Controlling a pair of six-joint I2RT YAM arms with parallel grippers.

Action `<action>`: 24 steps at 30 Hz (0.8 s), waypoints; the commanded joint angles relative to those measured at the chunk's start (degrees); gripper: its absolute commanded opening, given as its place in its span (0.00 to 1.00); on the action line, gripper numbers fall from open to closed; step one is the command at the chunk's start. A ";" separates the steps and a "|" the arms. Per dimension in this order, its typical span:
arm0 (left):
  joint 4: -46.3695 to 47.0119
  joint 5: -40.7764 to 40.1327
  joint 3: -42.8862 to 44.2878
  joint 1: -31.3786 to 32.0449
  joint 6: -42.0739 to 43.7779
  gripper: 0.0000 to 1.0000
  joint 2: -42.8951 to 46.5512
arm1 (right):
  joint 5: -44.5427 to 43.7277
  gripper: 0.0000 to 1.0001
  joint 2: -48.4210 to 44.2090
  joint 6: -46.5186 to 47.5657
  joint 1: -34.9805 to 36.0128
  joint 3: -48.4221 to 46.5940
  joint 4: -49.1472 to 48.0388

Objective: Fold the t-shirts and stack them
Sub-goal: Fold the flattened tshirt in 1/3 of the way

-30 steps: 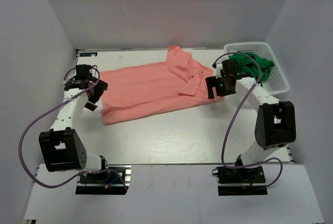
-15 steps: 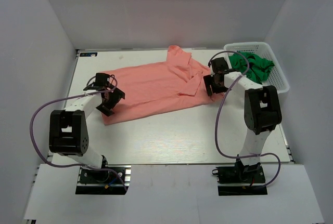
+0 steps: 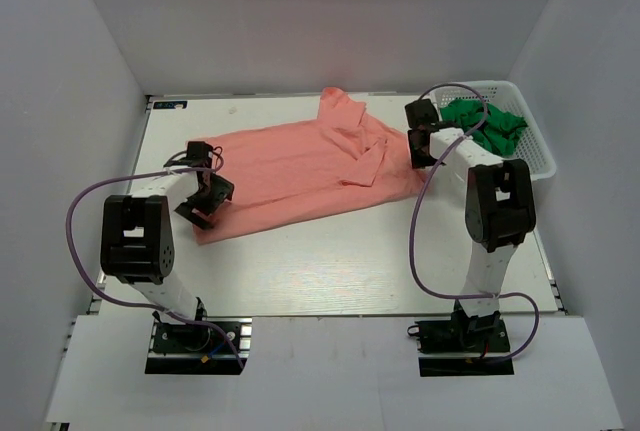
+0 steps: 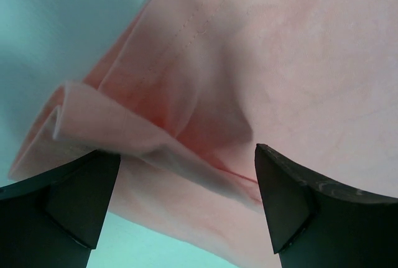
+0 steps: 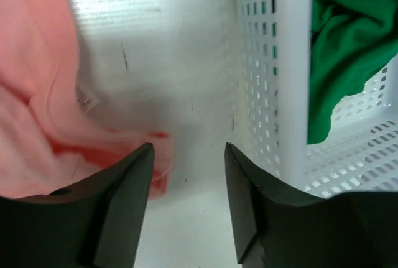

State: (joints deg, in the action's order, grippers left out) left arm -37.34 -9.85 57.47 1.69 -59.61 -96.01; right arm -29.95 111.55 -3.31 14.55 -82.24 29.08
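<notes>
The salmon-pink t-shirt [image 3: 300, 166] lies spread across the middle of the table, collar end toward the right. My left gripper [image 3: 203, 209] is open over its near-left corner. In the left wrist view a folded hem of the pink cloth [image 4: 155, 137] lies between the wide-apart fingers [image 4: 81, 199], low over the cloth. My right gripper [image 3: 420, 156] is at the shirt's right edge, beside the basket. Its fingers [image 5: 118, 206] stand apart over bare table, with pink cloth [image 5: 37, 125] against the left one and nothing held. The green t-shirt [image 3: 490, 123] lies bunched in the basket.
A white lattice basket [image 3: 535, 156] stands at the table's back right; its wall [image 5: 273, 63] is close to my right gripper's right finger. White walls enclose the table on three sides. Purple cables loop from both arms.
My left gripper has moved right and down onto the shirt's near-left corner. My right gripper has swung back toward the gap between shirt and basket, and its jaws have narrowed.
</notes>
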 commanded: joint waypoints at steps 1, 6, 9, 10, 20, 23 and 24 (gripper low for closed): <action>-6.69 -5.01 -1.93 -0.82 -0.15 1.00 -1.64 | -0.84 0.58 0.34 -0.12 -0.92 -2.84 1.06; -3.89 -1.41 -1.40 -0.29 2.40 1.00 -0.07 | 10.86 0.71 -0.89 4.61 -0.66 -2.49 2.21; -3.26 0.18 0.96 0.24 4.94 1.00 1.26 | 23.58 0.81 -3.25 4.98 -0.66 -1.96 1.08; -3.26 1.92 2.02 0.24 6.08 1.00 1.96 | 27.54 0.84 -4.40 4.98 -0.40 -1.35 0.89; -0.63 0.36 4.58 -0.90 7.85 1.00 5.83 | 41.29 0.90 -9.94 1.91 -0.31 1.02 -3.68; -0.63 -1.57 5.89 -0.90 7.85 1.00 3.20 | 44.19 0.90 -10.39 1.55 -0.57 2.17 -5.26; -0.63 -3.32 6.42 -0.90 7.85 1.00 2.24 | 45.24 0.90 -10.47 1.29 -0.48 2.17 -5.35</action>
State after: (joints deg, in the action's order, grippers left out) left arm -38.65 -9.39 61.34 1.19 -52.47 -93.30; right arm 9.85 102.37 -1.15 14.26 -81.08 25.61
